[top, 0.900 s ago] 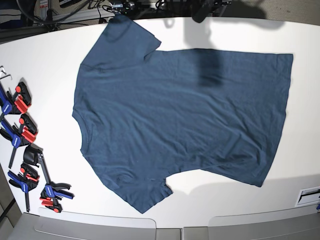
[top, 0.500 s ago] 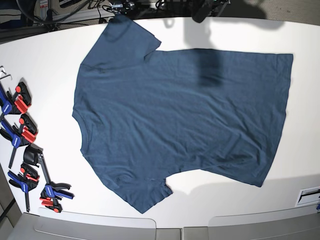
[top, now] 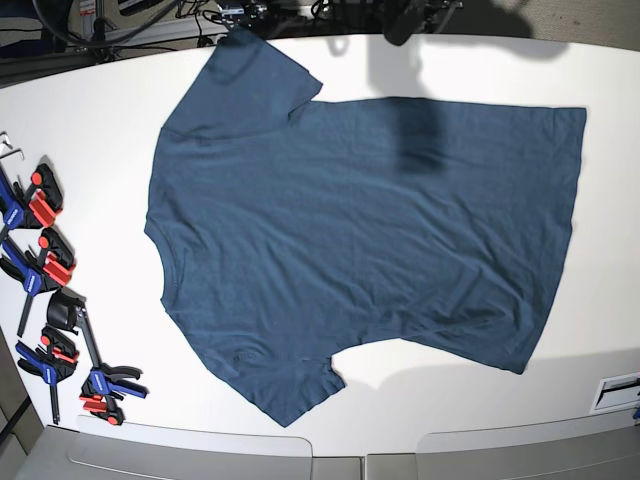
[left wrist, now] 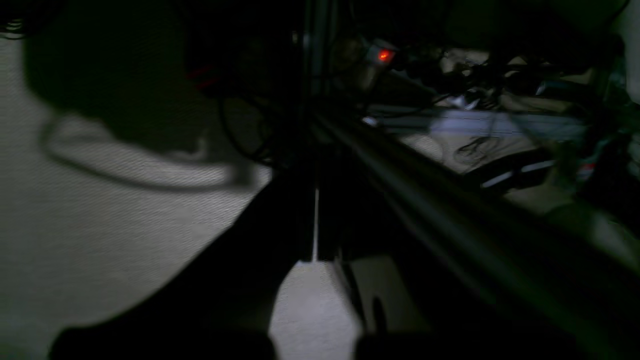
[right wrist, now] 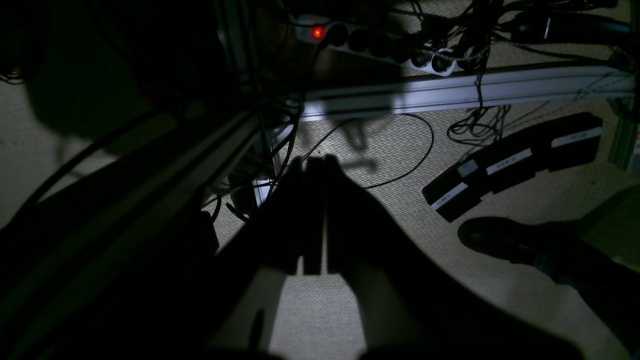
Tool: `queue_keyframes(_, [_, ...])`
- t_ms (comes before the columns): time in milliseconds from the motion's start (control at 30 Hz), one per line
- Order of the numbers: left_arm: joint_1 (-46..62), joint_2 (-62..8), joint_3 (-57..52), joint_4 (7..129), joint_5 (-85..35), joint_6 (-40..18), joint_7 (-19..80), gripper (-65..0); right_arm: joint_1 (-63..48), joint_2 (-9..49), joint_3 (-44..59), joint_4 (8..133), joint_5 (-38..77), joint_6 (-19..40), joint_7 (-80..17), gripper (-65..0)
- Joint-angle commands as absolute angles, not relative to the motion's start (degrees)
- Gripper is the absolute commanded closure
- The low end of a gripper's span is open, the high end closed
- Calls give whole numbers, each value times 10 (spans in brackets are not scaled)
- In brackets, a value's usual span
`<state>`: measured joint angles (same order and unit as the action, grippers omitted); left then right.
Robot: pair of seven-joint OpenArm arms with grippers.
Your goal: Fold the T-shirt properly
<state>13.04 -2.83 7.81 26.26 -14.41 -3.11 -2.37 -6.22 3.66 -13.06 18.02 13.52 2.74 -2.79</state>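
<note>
Base view: T-shirt (top: 370, 240) spread flat, unfolded, on white counter (top: 90, 130).
Neck end points toward clamps (top: 50, 300) at counter edge. Left claw (left wrist: 315, 220) and right claw (right wrist: 315, 215) both closed, empty, over carpet floor (right wrist: 400, 150), off the counter.

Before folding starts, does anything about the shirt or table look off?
Mostly fine: the T-shirt lies spread flat. It sits slightly skewed, with light wrinkles near the lower hem, and its upper sleeve reaches the table's far edge. Clamps cluster beside it, apart from the cloth.
</note>
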Motion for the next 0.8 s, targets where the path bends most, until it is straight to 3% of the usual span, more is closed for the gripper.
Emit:
queue_keyframes(0, [140, -38, 79, 264, -144, -33, -25, 0, -66, 39, -130, 186, 133, 26, -24, 0])
queue_keyframes(367, [197, -98, 79, 304, -144, -32, -28, 0, -126, 74, -130, 266, 133, 25, -24, 0])
queue_keyframes(767, [379, -175, 79, 504, -144, -32, -28, 0, -296, 159, -130, 468, 134, 21, -24, 0])
